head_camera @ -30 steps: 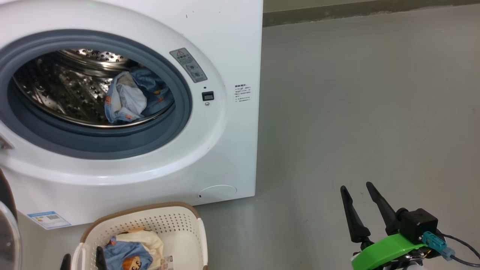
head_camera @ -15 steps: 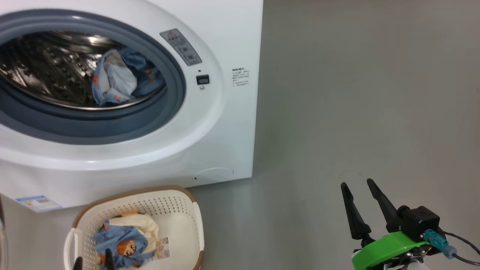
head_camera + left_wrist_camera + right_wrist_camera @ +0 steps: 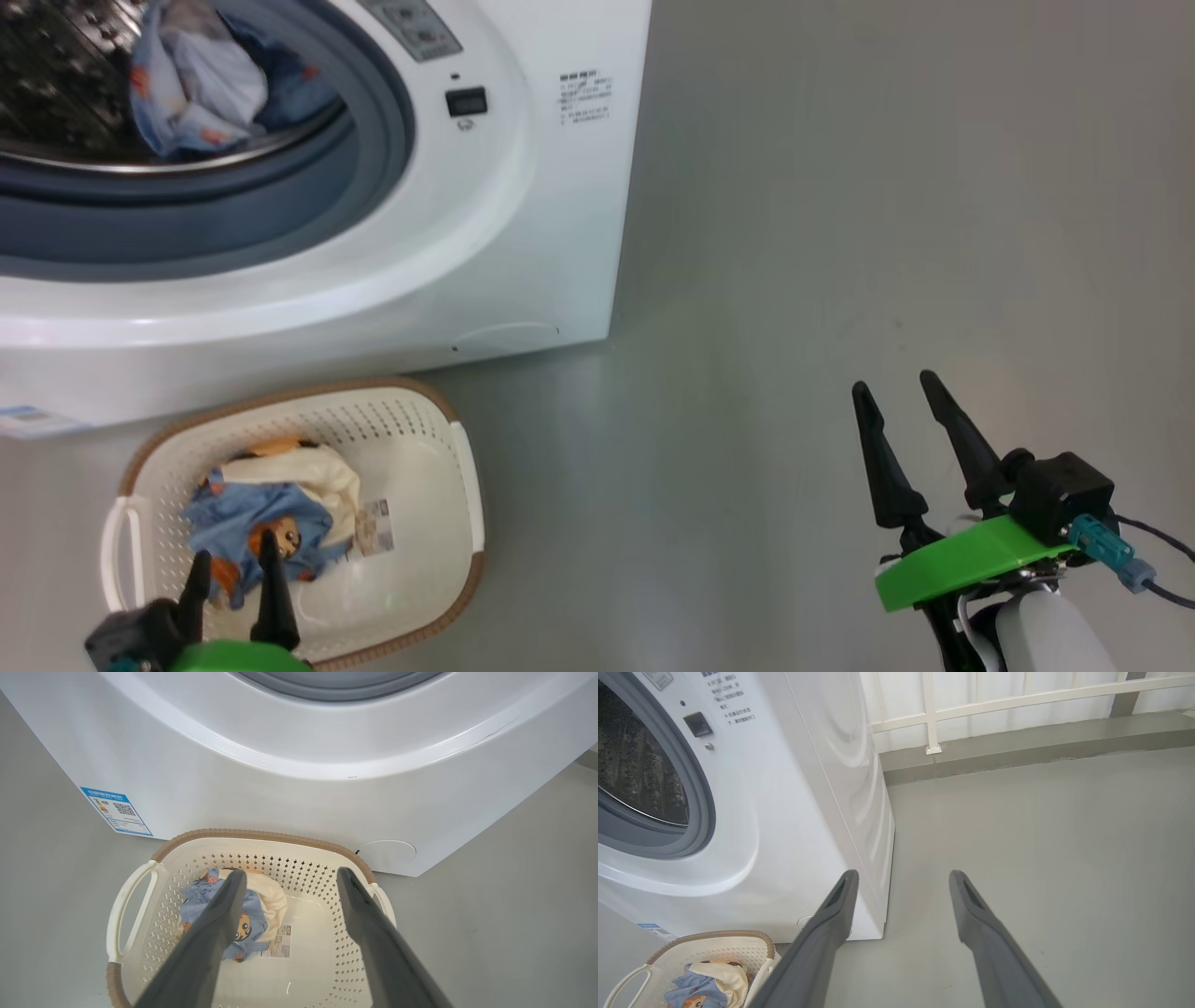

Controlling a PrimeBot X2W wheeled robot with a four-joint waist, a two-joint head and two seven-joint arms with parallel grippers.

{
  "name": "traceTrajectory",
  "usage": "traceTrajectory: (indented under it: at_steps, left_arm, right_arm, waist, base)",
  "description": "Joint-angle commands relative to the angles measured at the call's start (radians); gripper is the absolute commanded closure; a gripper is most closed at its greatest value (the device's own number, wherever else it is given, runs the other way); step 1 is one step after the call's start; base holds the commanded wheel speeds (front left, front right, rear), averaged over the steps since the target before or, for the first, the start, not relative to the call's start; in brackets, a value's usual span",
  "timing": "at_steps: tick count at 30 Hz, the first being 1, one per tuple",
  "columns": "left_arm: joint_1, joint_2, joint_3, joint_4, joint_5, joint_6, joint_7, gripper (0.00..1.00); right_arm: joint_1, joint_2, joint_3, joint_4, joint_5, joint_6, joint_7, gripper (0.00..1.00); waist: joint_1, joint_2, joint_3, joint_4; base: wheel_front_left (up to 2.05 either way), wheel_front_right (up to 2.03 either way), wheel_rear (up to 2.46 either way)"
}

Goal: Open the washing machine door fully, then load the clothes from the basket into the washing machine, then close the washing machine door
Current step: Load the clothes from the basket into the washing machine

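Blue bear-print clothes (image 3: 233, 504) lie just beyond your released left gripper (image 3: 234, 546); others sit in the drum (image 3: 51, 98), and closing the door remains.

- washing machine (image 3: 233, 779), front lower-left corner: blue sticker (image 3: 116, 811) with QR code, text too small.
- front right edge: black printed lines (image 3: 728, 705), probably Chinese, illegible.
- basket (image 3: 261, 836) bottom: paper label (image 3: 281, 941), print unreadable.

smooth grey floor (image 3: 887, 187), white panelled wall (image 3: 994, 690)
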Motion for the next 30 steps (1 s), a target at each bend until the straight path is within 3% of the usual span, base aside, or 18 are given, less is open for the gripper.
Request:
traceTrajectory:
  at_steps: [1, 15, 30]
  left_arm:
    - [-0.031, 0.015, 0.042, 0.010, -0.004, -0.008, -0.008, 0.00]
    - [-0.337, 0.068, 0.060, 0.339, -0.011, -0.071, -0.008, 0.00]
    - [-0.579, 0.130, 0.058, 0.586, -0.021, -0.081, -0.008, 0.00]
  right_arm:
    - [-0.019, 0.001, 0.022, -0.028, 0.005, 0.002, -0.005, 0.00]
    - [-0.078, 0.001, 0.003, -0.073, 0.000, 0.002, -0.005, 0.00]
    - [-0.112, 0.001, -0.015, -0.120, -0.004, 0.002, -0.005, 0.00]
  waist:
    - [0.0000, 0.0000, 0.072, -0.013]
    - [0.0000, 0.0000, 0.291, -0.009]
    - [0.0000, 0.0000, 0.474, -0.001]
  base:
    - [0.00, 0.00, 0.00]
    - [0.00, 0.00, 0.00]
    - [0.00, 0.00, 0.00]
